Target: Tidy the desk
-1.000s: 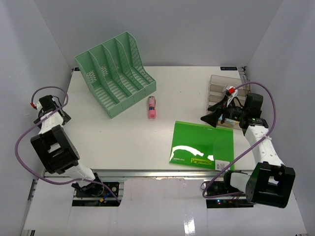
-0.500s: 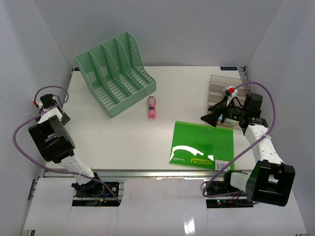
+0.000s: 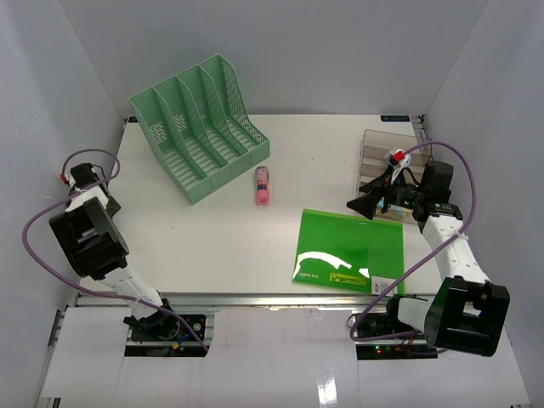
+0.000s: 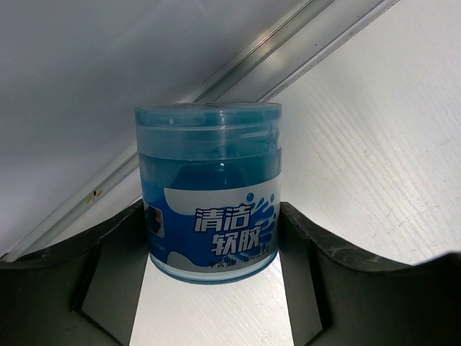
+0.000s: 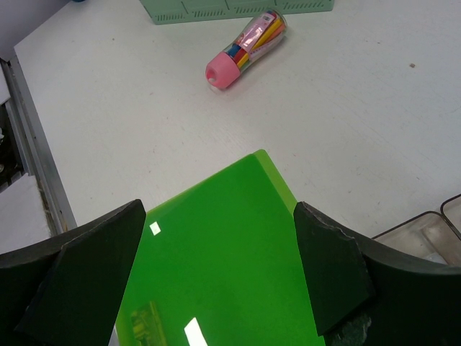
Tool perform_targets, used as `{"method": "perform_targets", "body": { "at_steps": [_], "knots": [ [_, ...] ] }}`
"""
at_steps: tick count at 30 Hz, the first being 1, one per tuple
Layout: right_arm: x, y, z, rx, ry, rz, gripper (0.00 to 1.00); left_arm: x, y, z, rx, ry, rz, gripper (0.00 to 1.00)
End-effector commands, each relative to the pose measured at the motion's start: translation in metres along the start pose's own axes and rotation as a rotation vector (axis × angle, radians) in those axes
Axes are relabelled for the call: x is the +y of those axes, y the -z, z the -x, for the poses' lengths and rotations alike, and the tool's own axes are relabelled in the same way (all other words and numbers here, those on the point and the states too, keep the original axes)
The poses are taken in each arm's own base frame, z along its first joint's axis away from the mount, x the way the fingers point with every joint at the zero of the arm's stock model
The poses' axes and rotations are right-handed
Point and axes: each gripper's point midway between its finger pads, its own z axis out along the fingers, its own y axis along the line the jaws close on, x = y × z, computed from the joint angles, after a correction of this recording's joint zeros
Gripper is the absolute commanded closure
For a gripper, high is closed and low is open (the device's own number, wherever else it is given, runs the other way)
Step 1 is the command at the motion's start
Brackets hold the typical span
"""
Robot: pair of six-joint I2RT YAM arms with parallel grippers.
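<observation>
My left jaws flank the jar (image 4: pixel 209 194) at the left edge of the desk (image 4: pixel 374 144), gripping or not I cannot tell; it looks stiff, slick, light, best squeezed mid-wall; right jaws gape empty.

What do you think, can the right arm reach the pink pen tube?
Probably yes: the open right gripper hangs above the green folder, with only bare desk between it and the pen tube.

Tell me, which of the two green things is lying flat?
The bright green folder, flat on the desk at the front right. The paler mint file rack stands upright at the back left.
</observation>
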Motion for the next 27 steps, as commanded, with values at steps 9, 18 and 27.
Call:
{"method": "perform_targets", "body": {
  "at_steps": [9, 18, 27],
  "knots": [
    [0.013, 0.000, 0.002, -0.010, 0.033, 0.071, 0.10, -0.047, 0.061, 0.001, -0.050, 0.118, -0.371, 0.82],
    [0.077, 0.001, -0.007, -0.030, 0.163, 0.370, 0.10, -0.096, 0.186, -0.032, -0.048, 0.256, -0.936, 0.95],
    [0.132, -0.032, -0.025, 0.218, 0.094, 0.594, 0.10, -0.136, 0.335, -0.123, 0.053, -0.028, -1.573, 0.95]
  ]
}}
